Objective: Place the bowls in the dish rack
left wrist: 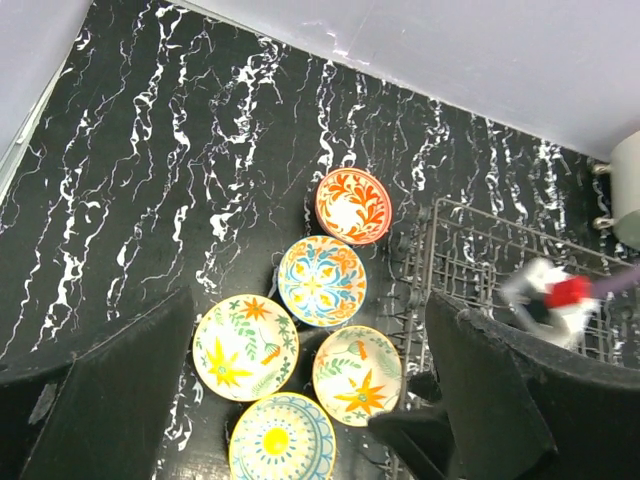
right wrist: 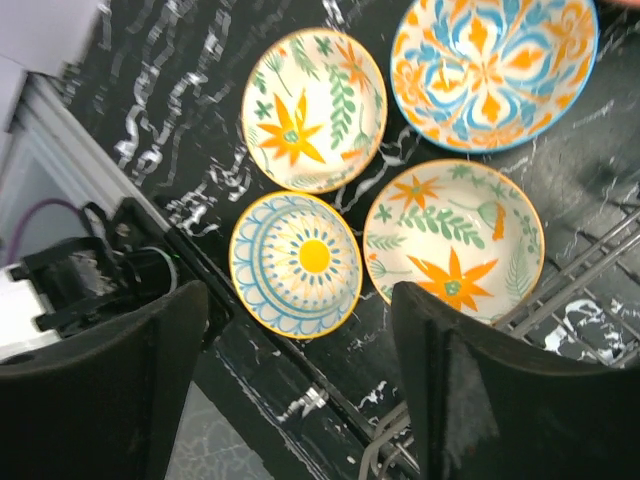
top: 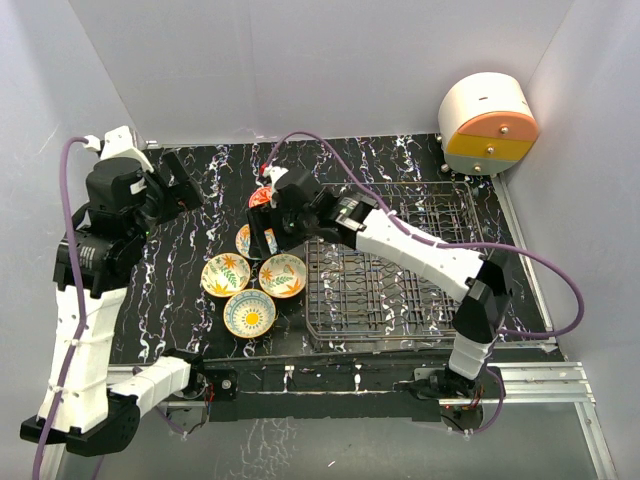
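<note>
- Table (top: 180, 300): black top veined with white, carrying every item listed below.
- Red-orange bowl (left wrist: 353, 205): upright on the top, the farthest of the group from me.
- Blue-and-orange bowl (left wrist: 321, 280): just beside the red-orange bowl, on its near side.
- Left flower bowl (left wrist: 245, 347) and right flower bowl (left wrist: 358, 375): side by side, nearer to me.
- Sun-centred bowl (left wrist: 282, 440): nearest me, close against both flower bowls.
- Dish rack (top: 370, 290): dark wire basket on my right, just beside the right flower bowl.
- Drawer unit (top: 488, 125): round, white, orange and yellow, at the far right corner.
</note>
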You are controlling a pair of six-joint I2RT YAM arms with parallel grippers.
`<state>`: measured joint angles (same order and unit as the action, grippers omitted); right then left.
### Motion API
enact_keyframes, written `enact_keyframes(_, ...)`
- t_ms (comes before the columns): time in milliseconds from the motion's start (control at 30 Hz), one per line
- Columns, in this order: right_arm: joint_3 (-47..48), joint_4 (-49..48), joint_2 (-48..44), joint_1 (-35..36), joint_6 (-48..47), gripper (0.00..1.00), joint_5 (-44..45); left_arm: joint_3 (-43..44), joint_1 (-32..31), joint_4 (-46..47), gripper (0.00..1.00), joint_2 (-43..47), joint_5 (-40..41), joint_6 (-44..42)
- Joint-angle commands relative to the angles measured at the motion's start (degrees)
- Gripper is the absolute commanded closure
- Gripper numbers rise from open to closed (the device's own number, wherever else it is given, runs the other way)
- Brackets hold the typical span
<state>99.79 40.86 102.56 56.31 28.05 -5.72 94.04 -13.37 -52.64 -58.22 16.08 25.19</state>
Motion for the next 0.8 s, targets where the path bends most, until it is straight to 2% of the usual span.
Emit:
enact_keyframes(0, 0.8, 2.0, 3.6, 1.7, 7.1, 0.37, 6.3, 6.0, -0.2, -5.2, 0.03, 1.8, 1.1, 2.3)
enact_keyframes(100, 3.1, 2.5, 7.5, 2.8, 7.8, 0.4, 7.9, 9.4, -0.2, -8.1, 0.03, 2.2, 5.2, 3.9)
enact_keyframes(200, 6.6, 3.9, 11.9, 3.9, 8.5, 0.42, 11.1, 9.0, -0.2, -8.3, 0.03, 4.0, 8.4, 3.6)
enact_keyframes(433, 13.4, 9.2, 20.1, 4.7, 12.4, 0.46, 18.0, 10.8, -0.2, -11.5, 0.03, 5.2, 3.5, 4.3)
enact_keyframes(633, 14.0, 9.5, 23.2, 5.5, 14.4, 0.46, 21.4, 7.6, -0.2, -11.1, 0.03, 9.0, 0.9, 5.3)
enact_keyframes(767, 13.9, 10.2, 24.4, 5.6, 15.4, 0.46, 22.1, 8.8, -0.2, -11.7, 0.03, 8.4, -0.3, 3.0)
